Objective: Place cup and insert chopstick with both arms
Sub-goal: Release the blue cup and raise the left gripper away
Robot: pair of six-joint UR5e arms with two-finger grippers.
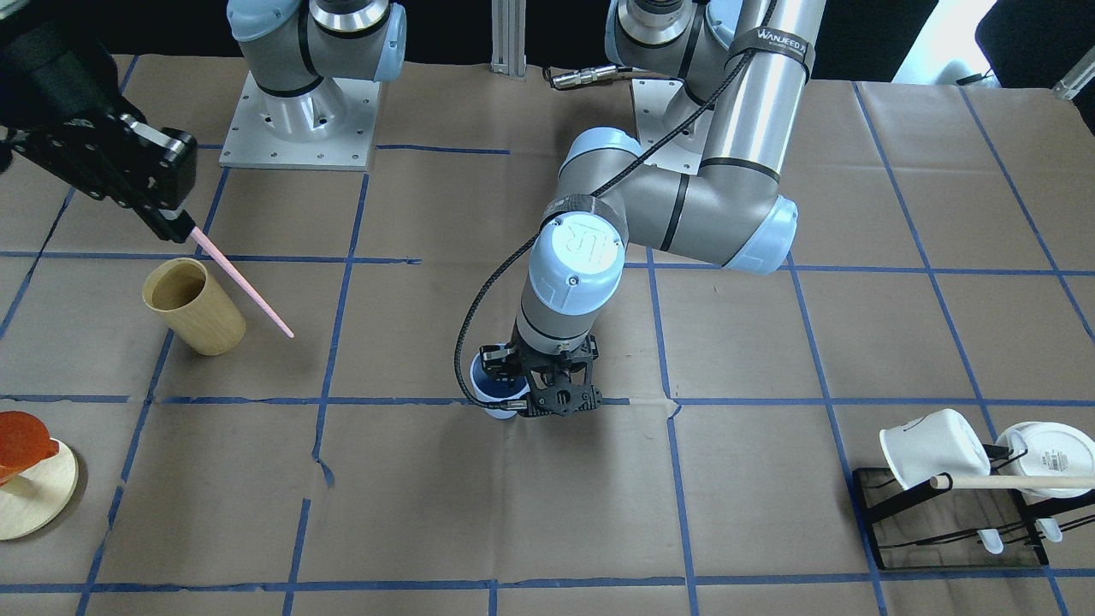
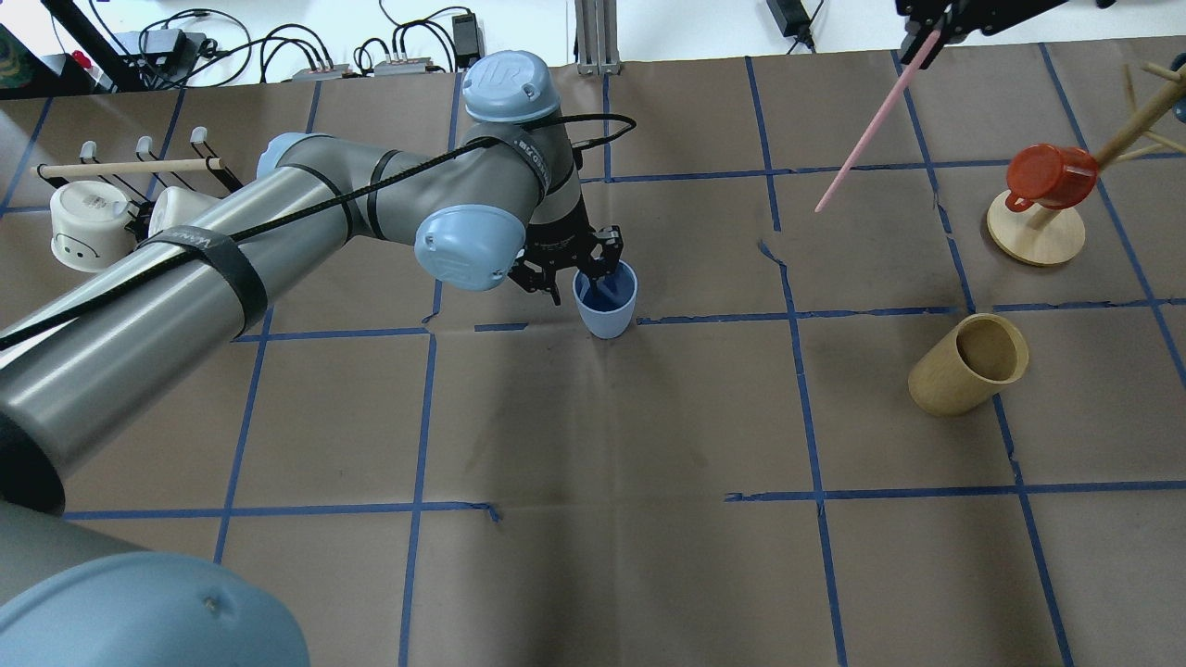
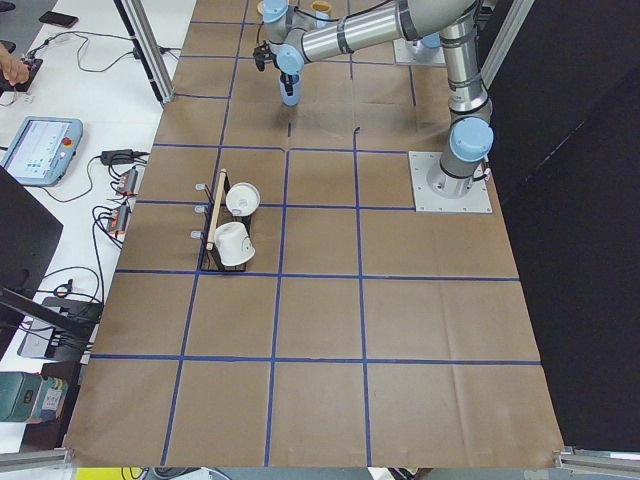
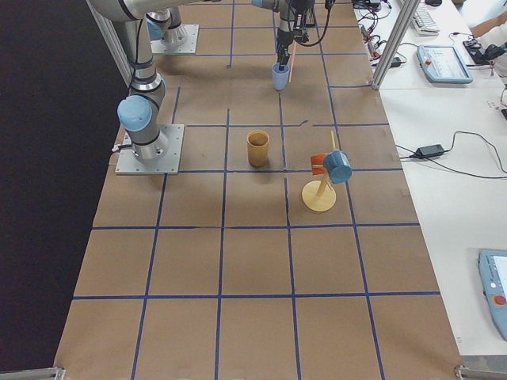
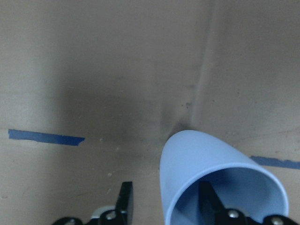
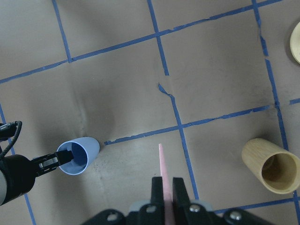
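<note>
Overhead exterior: the cup (image 2: 607,304) stands upright mid-table on the paper-covered table (image 2: 593,519), base just beside a blue tape line (image 2: 704,318). The left gripper (image 2: 582,270) hangs over its rim, one finger dipped inside and one outside. The right gripper (image 2: 927,35) is at the far right, up off the table, pinching the top end of the chopstick (image 2: 866,130). The stick slants down, free tip in the air, well apart from the cup. A tan wooden cup (image 2: 968,364) stands on the right, with a red mug (image 2: 1042,174) on a mug tree (image 2: 1033,236) beyond it.

Exterior front-facing: same layout, mirrored. Left gripper jaws straddle the cup (image 1: 492,389) wall. White mugs (image 1: 932,449) and a dowel (image 1: 1009,482) sit on a black rack (image 1: 949,526) at lower right.

Exterior left: cup (image 3: 290,93) far up the table under the near arm's tool. Too small to judge the grip.

Exterior right: cup (image 4: 280,77) upright at the far end, tan wooden cup nearer. Grip not readable here either.

Left wrist-mounted: jaws spread. One finger (image 5: 208,204) is inside the cup, the other (image 5: 124,199) outside. There is a visible gap to the wall on both sides, so nothing is clamped.

Right wrist-mounted: jaws pressed together on the chopstick (image 6: 163,171), which points away from the camera. The cup is on the table below, at lower left, and the tan wooden cup at lower right.
</note>
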